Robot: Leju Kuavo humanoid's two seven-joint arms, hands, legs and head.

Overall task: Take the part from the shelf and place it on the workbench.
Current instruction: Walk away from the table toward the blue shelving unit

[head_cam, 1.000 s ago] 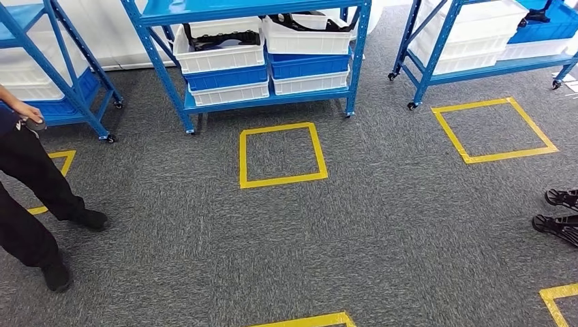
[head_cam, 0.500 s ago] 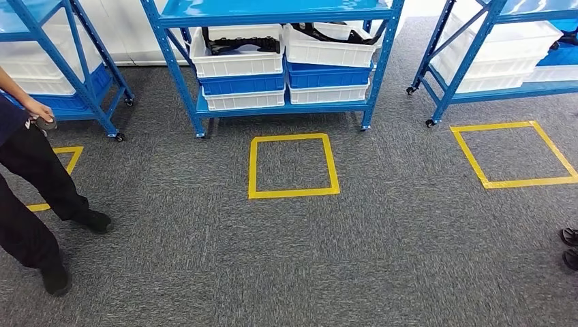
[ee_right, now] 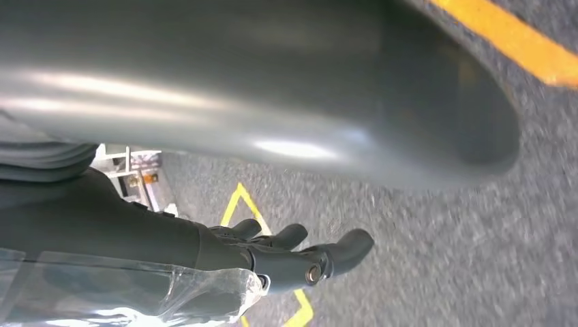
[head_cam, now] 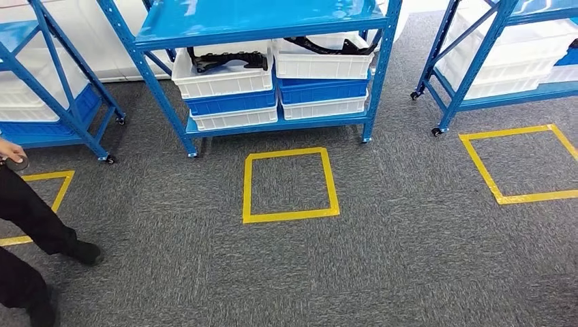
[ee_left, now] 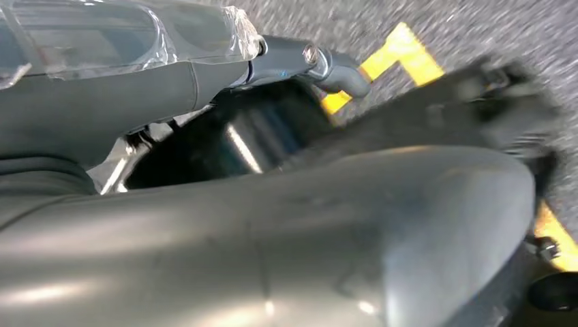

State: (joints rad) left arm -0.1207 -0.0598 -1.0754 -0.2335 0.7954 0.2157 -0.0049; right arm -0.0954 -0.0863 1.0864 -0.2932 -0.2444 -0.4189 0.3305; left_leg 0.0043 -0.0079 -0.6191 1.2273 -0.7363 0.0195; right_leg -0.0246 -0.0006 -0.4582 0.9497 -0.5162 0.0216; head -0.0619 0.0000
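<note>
Right hand [ee_right: 293, 255] hangs empty, dark fingers apart over grey carpet [ee_right: 436, 259]; left hand's [ee_left: 341, 225] state cannot be told.

Black ribbed part [head_cam: 225, 59] lies in white plastic bin [head_cam: 221, 80] on blue shelf [head_cam: 259, 20].

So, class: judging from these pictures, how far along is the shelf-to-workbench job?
Done: nothing yet; the black part lies in its white bin on the blue shelf. In hand: nothing; the right hand hangs empty over the carpet, facing the shelf. Left: reach, grasp, carry to the workbench, set it down.

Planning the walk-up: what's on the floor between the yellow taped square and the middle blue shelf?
Head view: bare grey carpet separates the yellow square from the shelf.
</note>
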